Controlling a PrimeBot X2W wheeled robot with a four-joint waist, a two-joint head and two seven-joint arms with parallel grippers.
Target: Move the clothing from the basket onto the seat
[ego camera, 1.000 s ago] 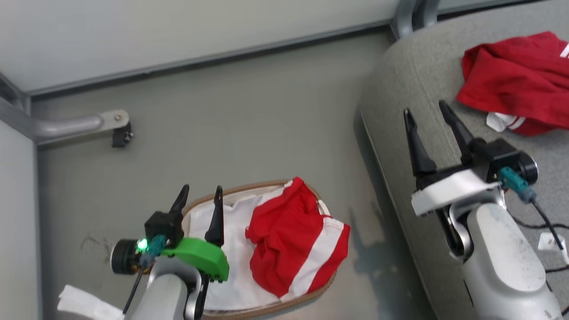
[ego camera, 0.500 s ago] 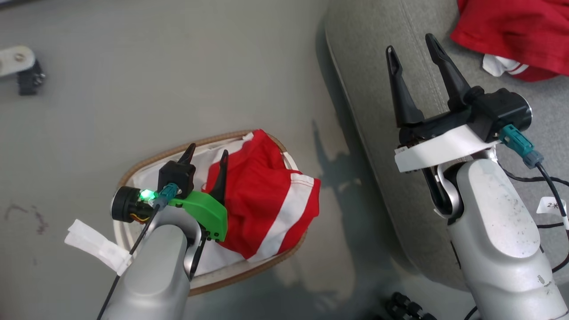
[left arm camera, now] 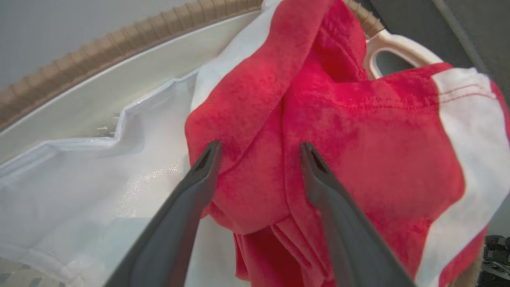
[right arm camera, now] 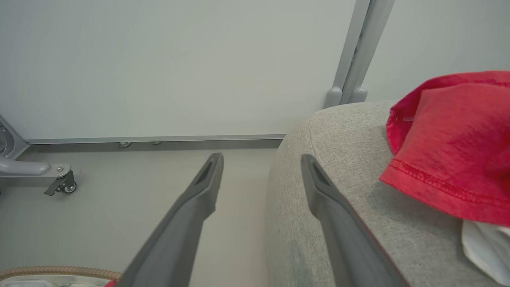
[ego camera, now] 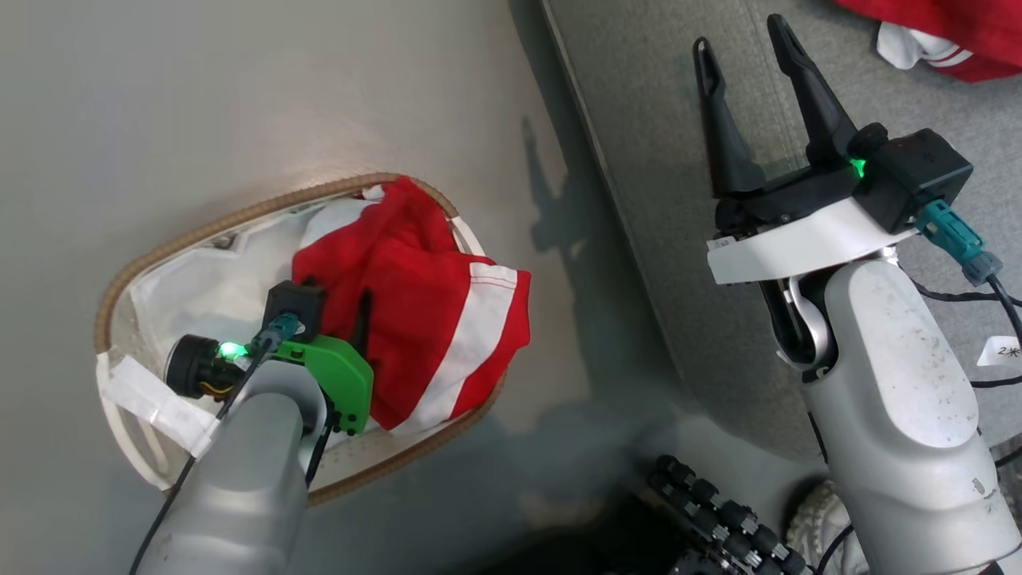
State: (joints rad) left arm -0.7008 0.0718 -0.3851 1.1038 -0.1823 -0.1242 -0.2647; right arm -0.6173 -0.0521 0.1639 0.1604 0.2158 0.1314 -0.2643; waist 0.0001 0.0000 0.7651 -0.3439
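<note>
In the basket (ego camera: 239,214), left gripper (left arm camera: 259,147) gapes over red clothing (left arm camera: 358,139) — garment (ego camera: 982,32) on seat (ego camera: 639,80) cropped.

The clothing (left arm camera: 350,135) is seen as soft, matt, slightly fleecy red cloth with stitched white bands. The basket (left arm camera: 131,89) is walled in smooth, faintly glossy white plastic, edged with rough brown weave and fitted with a thin, sheeny white cloth liner (left arm camera: 79,179). The seat (right arm camera: 342,135) is covered in coarse, matt grey woven fabric. The fingers (left arm camera: 187,211) of the left gripper (left arm camera: 258,148) are moulded in dark, matt plastic.
</note>
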